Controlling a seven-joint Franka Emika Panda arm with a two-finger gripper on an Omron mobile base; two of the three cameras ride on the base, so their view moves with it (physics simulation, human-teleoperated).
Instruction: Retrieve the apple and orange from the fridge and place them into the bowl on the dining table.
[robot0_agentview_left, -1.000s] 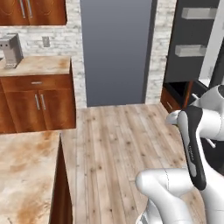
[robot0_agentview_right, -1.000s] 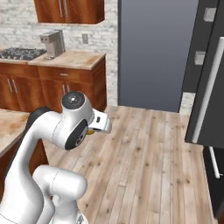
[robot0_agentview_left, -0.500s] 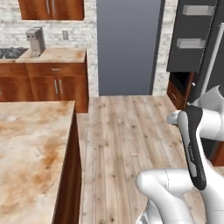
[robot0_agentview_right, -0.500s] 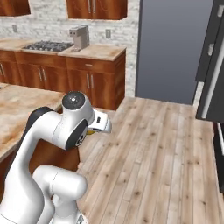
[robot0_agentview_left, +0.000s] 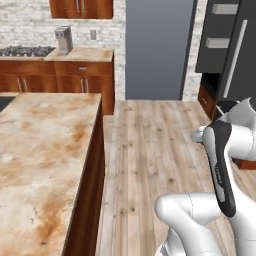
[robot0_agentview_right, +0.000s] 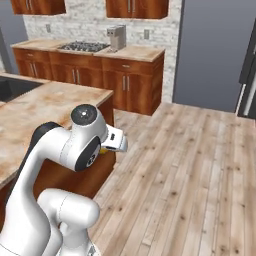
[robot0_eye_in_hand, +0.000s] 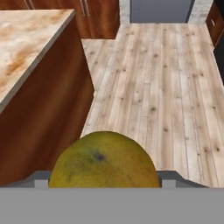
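— Looking along the tool (robot0_eye_in_hand: 104, 186), what fills the lower middle of the hand view?

— The orange (robot0_eye_in_hand: 103, 161), olive-yellow with a small dark spot on top. It sits right at the tool, its sides against the grey finger parts at the bottom edge, so the tool is closed on it. A sliver of the fruit also peeks out beside the wrist at centre left of the right base view.

— Where is the surface?

— The marble surface (robot0_agentview_left: 40, 150) takes up the left half of the left base view, with its dark wood side running down the middle. In the hand view its corner is at upper left, with the wood side below it, left of the orange. No bowl is visible on the part that shows.

— And the fridge?

— The fridge (robot0_agentview_left: 235, 45) stands at the upper right of the left base view, dark, with a long white handle.

— Anything else?

— A plank floor (robot0_agentview_left: 150, 150) spreads through the centre. Wood cabinets (robot0_agentview_right: 132, 85) line the back wall, with a stove top (robot0_agentview_right: 82, 47) and a coffee machine (robot0_agentview_right: 116, 37) on the counter above them.
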